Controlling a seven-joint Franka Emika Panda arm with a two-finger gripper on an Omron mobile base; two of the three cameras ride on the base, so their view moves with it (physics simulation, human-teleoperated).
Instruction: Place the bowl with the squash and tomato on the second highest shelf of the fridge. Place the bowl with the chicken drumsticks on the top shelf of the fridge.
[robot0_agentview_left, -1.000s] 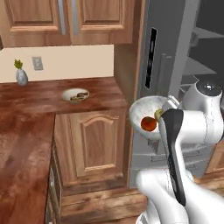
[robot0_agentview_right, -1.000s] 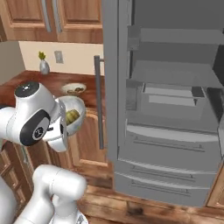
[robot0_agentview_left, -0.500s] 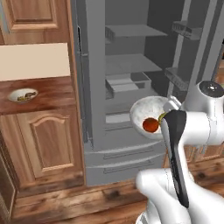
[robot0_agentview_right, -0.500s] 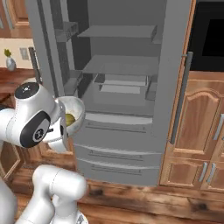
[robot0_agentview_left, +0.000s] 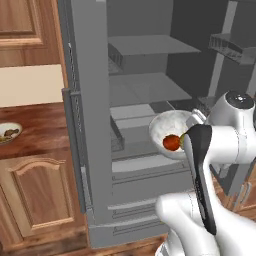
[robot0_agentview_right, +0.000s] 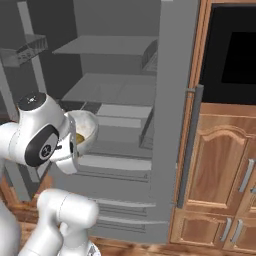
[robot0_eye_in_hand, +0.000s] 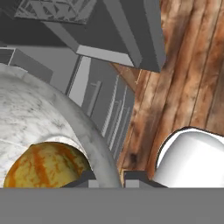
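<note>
Fridge (robot0_agentview_left: 95, 125) stands open beyond the gripper (robot0_eye_in_hand: 107, 177) — it pinches the bowl's (robot0_agentview_left: 165, 130) rim, tomato (robot0_agentview_left: 171, 142) and squash (robot0_eye_in_hand: 43, 164) inside; drumstick dish (robot0_agentview_left: 7, 133) far left.

wooden cabinets (robot0_agentview_right: 215, 165), black oven (robot0_agentview_right: 234, 50), countertop (robot0_agentview_left: 35, 125)

One fridge (robot0_agentview_left: 85, 150) stands open. Two bowls: one bowl with the squash and tomato (robot0_agentview_left: 167, 131), holding one tomato (robot0_agentview_left: 171, 142) and one squash (robot0_eye_in_hand: 41, 165), and one bowl with the chicken drumsticks (robot0_agentview_left: 8, 132) on one counter (robot0_agentview_left: 35, 135).
</note>
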